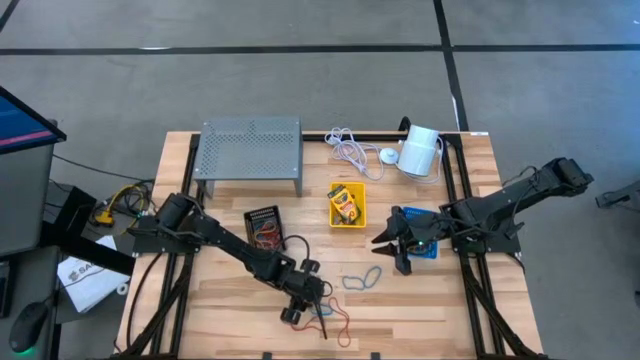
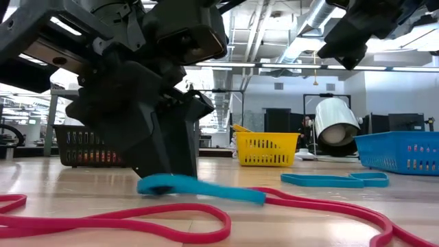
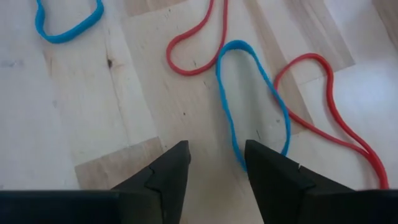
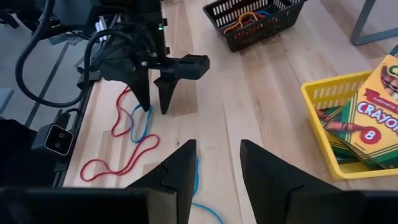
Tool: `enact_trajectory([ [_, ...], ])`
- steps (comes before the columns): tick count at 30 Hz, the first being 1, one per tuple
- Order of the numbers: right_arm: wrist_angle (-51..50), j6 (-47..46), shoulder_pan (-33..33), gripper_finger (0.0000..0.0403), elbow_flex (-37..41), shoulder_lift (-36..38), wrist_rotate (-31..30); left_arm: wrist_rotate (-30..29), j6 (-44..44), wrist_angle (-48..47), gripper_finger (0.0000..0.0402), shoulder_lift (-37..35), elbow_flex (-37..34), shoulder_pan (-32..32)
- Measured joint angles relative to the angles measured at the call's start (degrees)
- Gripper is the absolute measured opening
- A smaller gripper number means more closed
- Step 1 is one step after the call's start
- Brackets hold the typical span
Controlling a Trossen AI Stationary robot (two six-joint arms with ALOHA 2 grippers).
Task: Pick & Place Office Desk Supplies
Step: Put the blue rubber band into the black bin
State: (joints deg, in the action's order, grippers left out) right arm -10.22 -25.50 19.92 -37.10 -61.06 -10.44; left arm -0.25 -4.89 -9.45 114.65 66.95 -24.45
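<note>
done: some thin rubber-band loops in black mesh bin (image 1: 264,226), crayon boxes in yellow bin (image 1: 347,205) | left: blue loop (image 3: 252,99), red loops (image 3: 323,112) on worktop (image 1: 430,300) | left tool (image 3: 214,158) open over blue loop | right tool (image 4: 217,158) open, waiting, empty

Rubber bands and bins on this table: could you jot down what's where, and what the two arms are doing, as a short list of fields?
left gripper: down at the table's front, fingers apart, astride one side of a blue rubber band
red rubber band: lying loose beside the blue one
second blue band: flat on the wood, mid-table
right gripper: open, empty, by the blue bin
black bin: holds several coloured bands
yellow bin: holds crayon boxes
</note>
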Motion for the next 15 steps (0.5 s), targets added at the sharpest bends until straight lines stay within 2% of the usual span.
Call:
enact_trajectory([
  [5, 0.0, 0.0, 0.0, 0.012, 0.0, 0.0, 0.0, -0.1, -0.4, 0.2, 0.0117, 0.0, -0.1, 0.0],
  [12, 0.0, 0.0, 0.0, 0.012, 0.0, 0.0, 0.0, 0.8, -5.3, 0.5, 0.0012, 0.0, -0.1, 0.2],
  [15, 0.0, 0.0, 0.0, 0.012, 0.0, 0.0, 0.0, 1.1, -6.7, 0.6, 0.0005, 0.0, -0.1, 0.0],
])
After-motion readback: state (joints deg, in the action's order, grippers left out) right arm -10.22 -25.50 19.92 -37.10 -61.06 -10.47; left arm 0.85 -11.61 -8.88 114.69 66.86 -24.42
